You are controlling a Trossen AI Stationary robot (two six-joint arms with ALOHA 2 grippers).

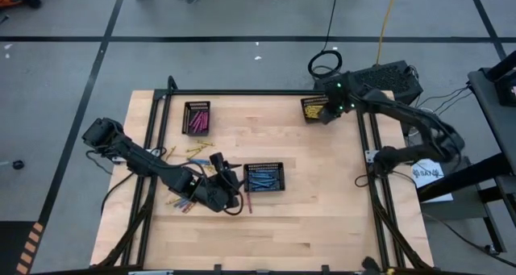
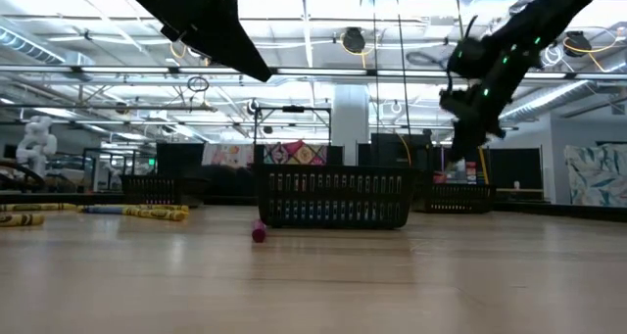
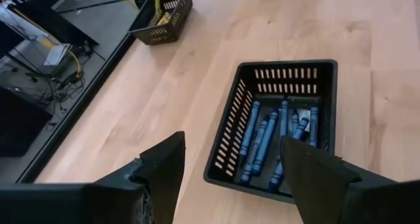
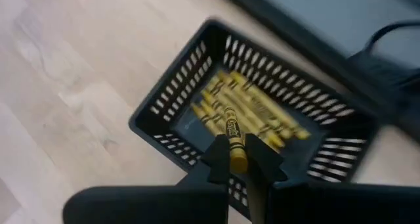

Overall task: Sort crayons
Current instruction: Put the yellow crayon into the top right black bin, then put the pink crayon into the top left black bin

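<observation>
Three black mesh trays stand on the wooden table: one of pink crayons (image 1: 197, 118) at the far left, one of blue crayons (image 1: 264, 177) in the middle, and one of yellow crayons (image 1: 313, 107) at the far right. My left gripper (image 1: 234, 186) hangs open beside the blue tray (image 3: 275, 129), on its left, with nothing between its fingers. My right gripper (image 1: 326, 115) is over the yellow tray (image 4: 249, 119), shut on a yellow crayon (image 4: 231, 129). Loose crayons (image 1: 193, 152) lie flat on the table left of the middle. My right gripper pinches the yellow crayon between its two fingertips, on the crayon's rear part (image 4: 236, 155). The fingers slant down from above and the crayon lies along them. Its free end (image 4: 228, 113) sticks out ahead of the fingertips. It is lifted clear above the yellow tray's crayons.
More loose crayons (image 1: 182, 204) lie near the left arm's wrist, and a reddish one (image 1: 248, 201) lies just near of the blue tray. A black frame rail (image 1: 266, 92) borders the table. A black box (image 1: 391, 77) sits beyond the far right corner.
</observation>
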